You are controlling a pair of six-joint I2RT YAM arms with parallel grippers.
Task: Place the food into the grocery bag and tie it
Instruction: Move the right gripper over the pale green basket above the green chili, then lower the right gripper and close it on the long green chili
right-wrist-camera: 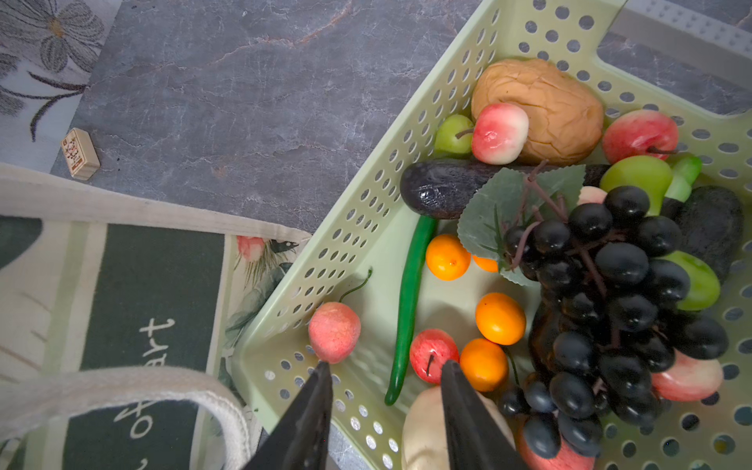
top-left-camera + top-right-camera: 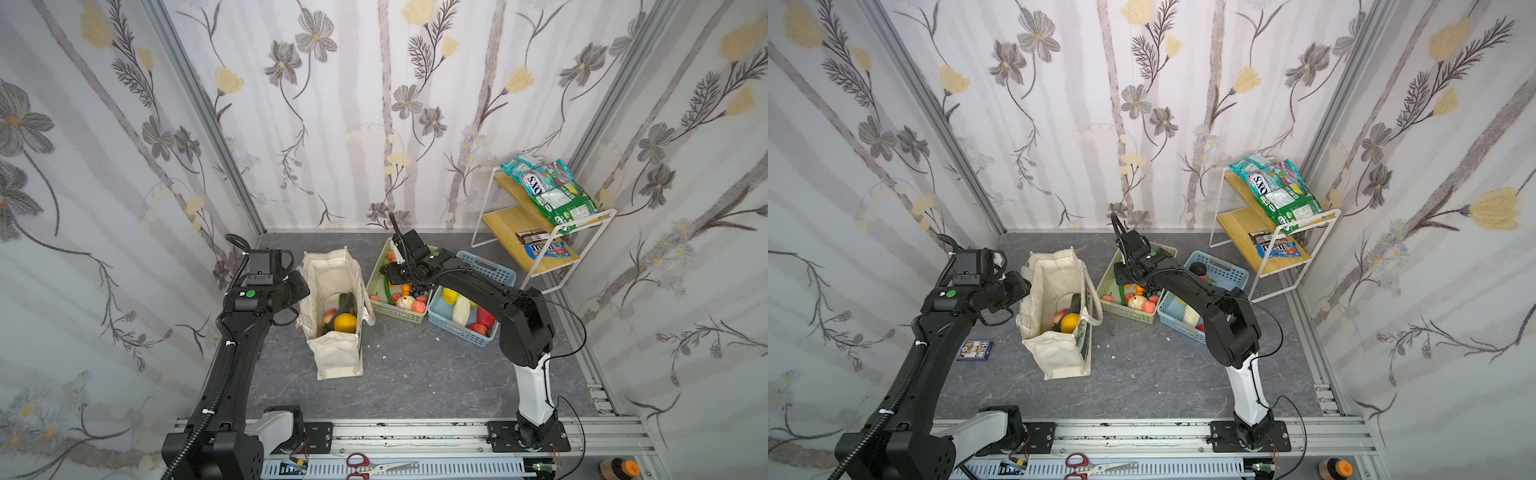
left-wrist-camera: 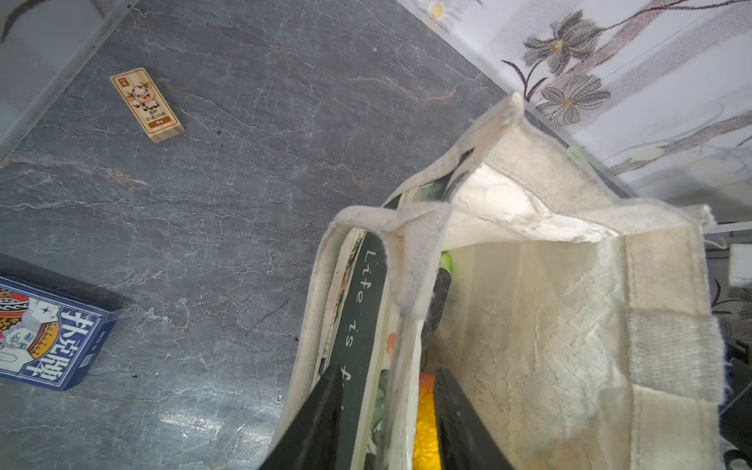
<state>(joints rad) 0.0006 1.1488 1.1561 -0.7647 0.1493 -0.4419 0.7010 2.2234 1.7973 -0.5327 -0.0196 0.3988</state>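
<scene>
Left gripper (image 3: 386,378) holds the grocery bag (image 2: 332,353) wall loosely between its part-open fingers – apparently to keep the mouth open. Right gripper (image 1: 386,370) hangs over the green basket (image 1: 366,228) of food (image 1: 499,318), fingers part-open and empty – presumably selecting the next piece. Some fruit already lies in the bag, upright on the bench (image 2: 415,374).

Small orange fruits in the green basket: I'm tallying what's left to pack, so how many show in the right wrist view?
4: one beside the green pepper, one mostly under the grape leaf, two lower, near the gripper. More may be hidden under the grapes.

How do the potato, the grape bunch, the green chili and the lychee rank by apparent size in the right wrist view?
1. Grape bunch
2. Potato
3. Green chili, long but thin
4. Lychee
Varying nearness to the camera makes potato versus chili unsure.
</scene>
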